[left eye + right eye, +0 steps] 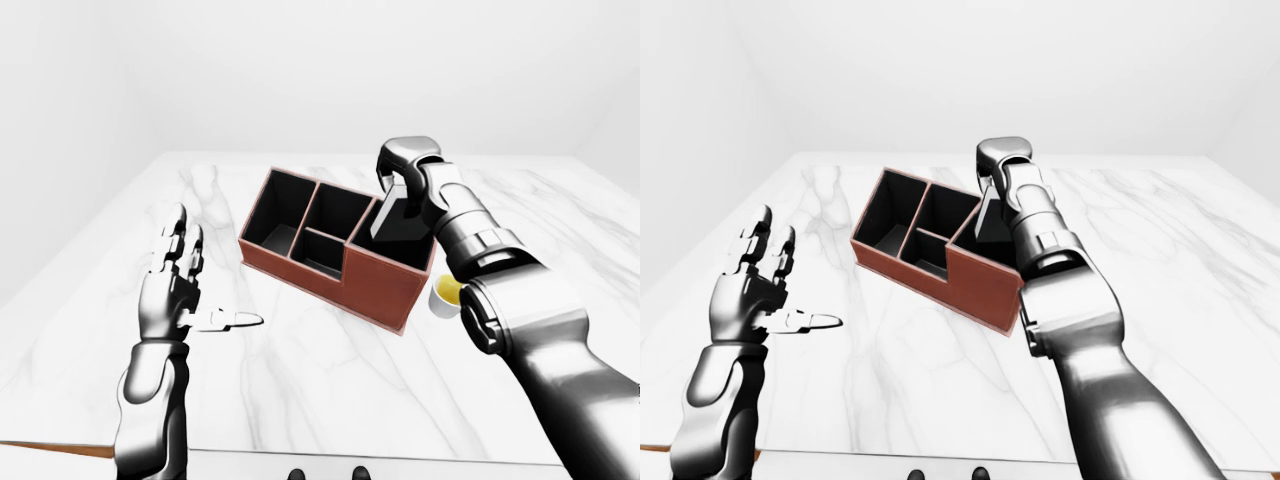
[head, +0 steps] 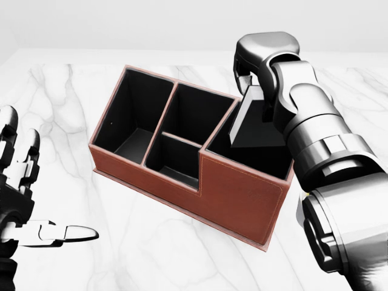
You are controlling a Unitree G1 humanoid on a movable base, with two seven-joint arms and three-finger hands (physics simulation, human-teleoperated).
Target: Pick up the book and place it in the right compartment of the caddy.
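Right hand (image 2: 257,82): dark fingers (image 2: 242,60) are closed round the top edge of the book (image 2: 257,124), near the upper middle of the head view. Glossy metallic wrist and forearm segments, cylindrical and ribbed, run from there down to the lower right corner.

Book: thin flat slab, matte black cover, with a pale grey page edge along its upper left side. It stands tilted, top leaning toward the frame's upper right. Its lower part is sunk inside the right compartment of the caddy (image 2: 242,194); whether the bottom edge touches the floor of the compartment cannot be told.

Caddy: rectangular box, reddish-brown leather-like outer walls with a faint stitched seam along the edges, matte black lining. Four compartments show: a long one at the left, two smaller ones in the middle, a larger and taller one at the right. It sits skewed across the middle of the head view.

Desk (image 2: 151,254): white marble finish with grey veins, smooth and flat.

A small white cup with yellow contents (image 1: 446,293) stands just beside the caddy's right end in the left-eye view.

Left hand (image 1: 175,280): spread open, holding nothing, fingers upright, thumb pointing toward the frame's right, raised over the desk at the left of the left-eye view.
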